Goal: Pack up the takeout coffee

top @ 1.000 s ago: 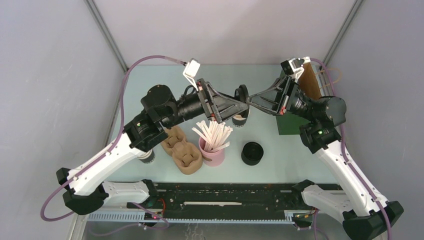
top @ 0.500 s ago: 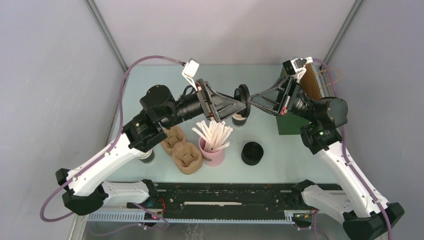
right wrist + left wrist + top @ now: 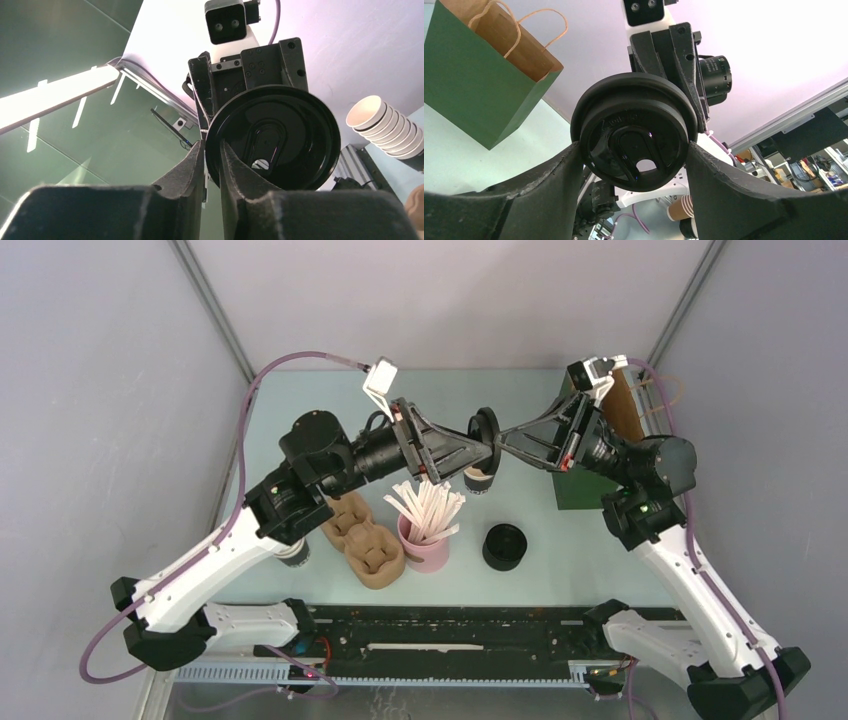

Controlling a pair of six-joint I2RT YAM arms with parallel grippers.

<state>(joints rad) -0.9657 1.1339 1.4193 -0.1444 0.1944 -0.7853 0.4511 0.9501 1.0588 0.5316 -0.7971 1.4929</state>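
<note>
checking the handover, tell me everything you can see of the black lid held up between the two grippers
The lid is a round, glossy black plastic disc with a raised rim, a recessed oval tab and a small sip hole; its embossed lettering is unreadable. It stands on edge in mid-air above the table. The left gripper spans it, fingers against opposite sides, while the right gripper releases its rim.

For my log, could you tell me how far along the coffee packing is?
Done: nothing packed yet. In hand: the black lid is gripped in midair by the left claw across its sides, with the right claw letting go of its rim, near the uncapped cup. Left: cap the cup and put it in the green bag.
</note>
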